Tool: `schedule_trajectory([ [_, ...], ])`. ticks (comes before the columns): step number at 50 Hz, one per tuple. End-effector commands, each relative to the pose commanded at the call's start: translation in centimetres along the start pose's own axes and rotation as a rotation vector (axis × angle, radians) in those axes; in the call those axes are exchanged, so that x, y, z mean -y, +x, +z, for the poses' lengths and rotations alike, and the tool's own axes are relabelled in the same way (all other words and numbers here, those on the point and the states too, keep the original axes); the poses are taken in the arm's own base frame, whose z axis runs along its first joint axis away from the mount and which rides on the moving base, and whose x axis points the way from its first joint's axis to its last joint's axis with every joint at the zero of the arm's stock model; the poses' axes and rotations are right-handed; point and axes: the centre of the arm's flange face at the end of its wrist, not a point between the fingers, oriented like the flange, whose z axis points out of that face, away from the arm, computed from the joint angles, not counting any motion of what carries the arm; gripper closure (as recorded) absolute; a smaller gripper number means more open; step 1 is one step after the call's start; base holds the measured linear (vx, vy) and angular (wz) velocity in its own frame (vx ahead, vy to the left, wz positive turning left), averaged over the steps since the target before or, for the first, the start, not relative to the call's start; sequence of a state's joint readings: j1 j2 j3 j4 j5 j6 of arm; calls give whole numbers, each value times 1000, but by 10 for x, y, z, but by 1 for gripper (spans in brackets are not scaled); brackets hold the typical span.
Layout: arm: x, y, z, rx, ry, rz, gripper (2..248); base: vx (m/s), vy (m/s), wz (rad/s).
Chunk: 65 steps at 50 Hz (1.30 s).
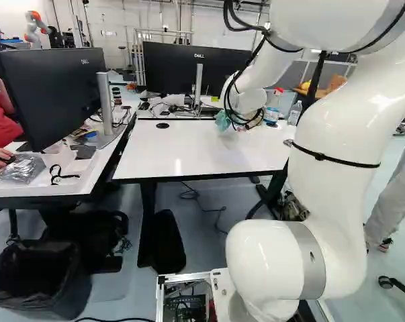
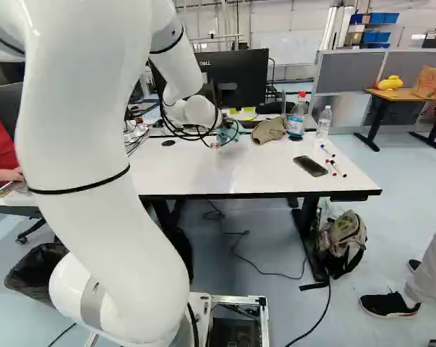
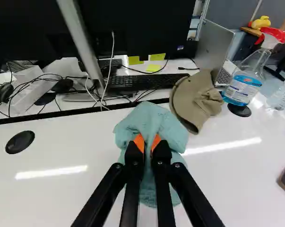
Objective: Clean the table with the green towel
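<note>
My gripper (image 2: 229,126) is low over the far part of the white table (image 2: 254,170), partly hidden by cables in the right base view. The green towel (image 2: 228,132) bunches around its tip. In the wrist view the gripper (image 3: 147,144) is shut on the towel (image 3: 149,118), with cloth pinched between the orange pads. Folds spread ahead of the fingers and hang beneath them over the tabletop (image 3: 66,146). Whether the towel's underside touches the table, I cannot tell.
Beside the towel lies a tan cap (image 3: 195,101); past it stand a spray bottle (image 3: 246,78) and a clear bottle (image 2: 325,121). A phone (image 2: 310,165) and markers (image 2: 335,167) lie farther right. Behind are a keyboard (image 3: 142,82) and monitors.
</note>
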State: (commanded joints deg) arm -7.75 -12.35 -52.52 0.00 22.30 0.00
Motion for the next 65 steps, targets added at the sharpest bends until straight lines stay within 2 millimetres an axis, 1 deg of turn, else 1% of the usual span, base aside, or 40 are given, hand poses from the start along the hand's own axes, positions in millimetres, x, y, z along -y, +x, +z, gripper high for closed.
schedule_trajectory([
  [27,44,8,18,-7,68,-35,213,0,0,0],
  [36,56,10,30,-8,85,-44,213,0,0,0],
  [45,63,7,45,3,93,-49,213,0,0,0],
  [65,64,-12,60,41,92,-51,213,0,0,0],
])
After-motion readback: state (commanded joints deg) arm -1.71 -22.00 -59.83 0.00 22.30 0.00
